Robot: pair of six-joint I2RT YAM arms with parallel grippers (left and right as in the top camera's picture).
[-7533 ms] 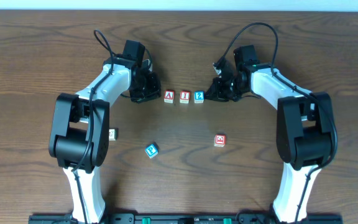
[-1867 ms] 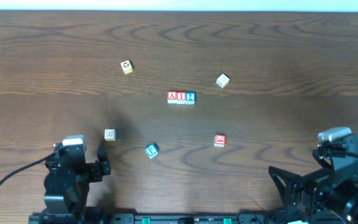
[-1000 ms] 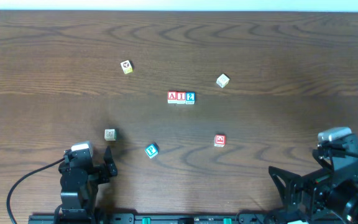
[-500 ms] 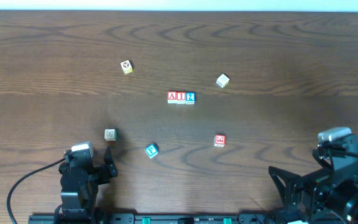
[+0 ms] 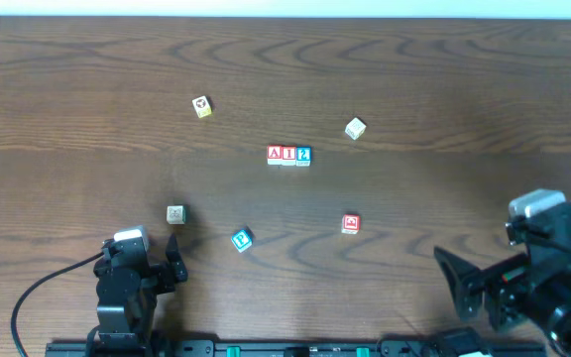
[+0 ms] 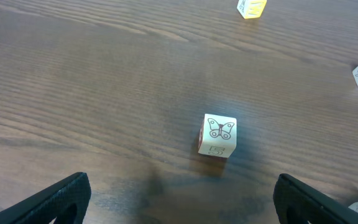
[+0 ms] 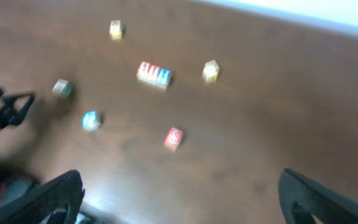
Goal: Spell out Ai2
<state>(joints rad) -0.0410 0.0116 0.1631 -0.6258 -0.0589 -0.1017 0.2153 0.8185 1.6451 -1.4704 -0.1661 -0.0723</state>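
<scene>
The A [image 5: 275,154], I [image 5: 288,154] and 2 [image 5: 303,155] cubes stand touching in a row at the table's middle, reading left to right. The right wrist view shows them as one blurred row [image 7: 153,74]. My left gripper [image 5: 173,266] is open and empty at the front left, far from the row. In its own view the left gripper [image 6: 180,199] has only bare wood between its fingers. My right gripper [image 5: 456,297] is open and empty at the front right. The right gripper [image 7: 182,199] also shows spread wide in its own view.
A butterfly cube [image 5: 174,214] [image 6: 217,135] sits just ahead of the left gripper. Loose cubes lie around: yellow [image 5: 201,106] and white [image 5: 355,128] behind the row, blue [image 5: 241,239] and red-bordered [image 5: 350,224] in front of it.
The right arm has shifted a little to the right and its wrist view is blurred by motion. The left arm has moved back to the front left and opened its gripper; the loose cubes stay as they were.
</scene>
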